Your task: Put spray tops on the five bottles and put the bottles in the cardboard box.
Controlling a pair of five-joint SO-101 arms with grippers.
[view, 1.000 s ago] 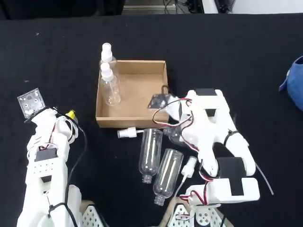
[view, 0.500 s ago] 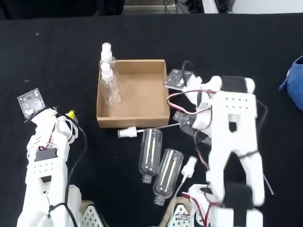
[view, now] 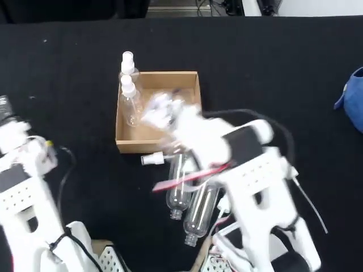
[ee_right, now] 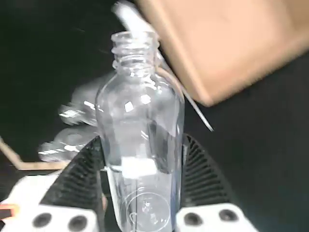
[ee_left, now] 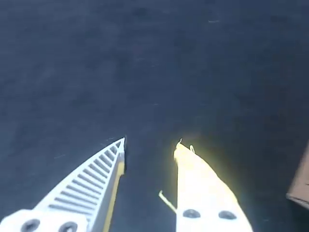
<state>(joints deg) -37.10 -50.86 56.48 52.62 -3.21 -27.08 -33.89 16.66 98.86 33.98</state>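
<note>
My right gripper (ee_right: 142,140) is shut on a clear, uncapped bottle (ee_right: 140,106), held by its lower body with the neck pointing away. In the high view this gripper (view: 161,110) is a blur over the front of the cardboard box (view: 170,73). Two bottles with spray tops are by the box's left wall, one (view: 131,101) inside and one (view: 127,62) at its far left corner. Two uncapped bottles (view: 179,190) (view: 202,212) lie side by side in front of the box. A loose spray top (view: 152,159) lies by the box's front wall. My left gripper (ee_left: 150,142) is open over bare black table.
The left arm (view: 25,187) stands at the table's left edge, well away from the box. A blue object (view: 353,105) sits at the far right edge. A corner of the cardboard box (ee_left: 301,179) shows in the left wrist view.
The right arm has swung left from the box's right side to over its front, carrying the bottle. The left arm has shifted left and outward.
</note>
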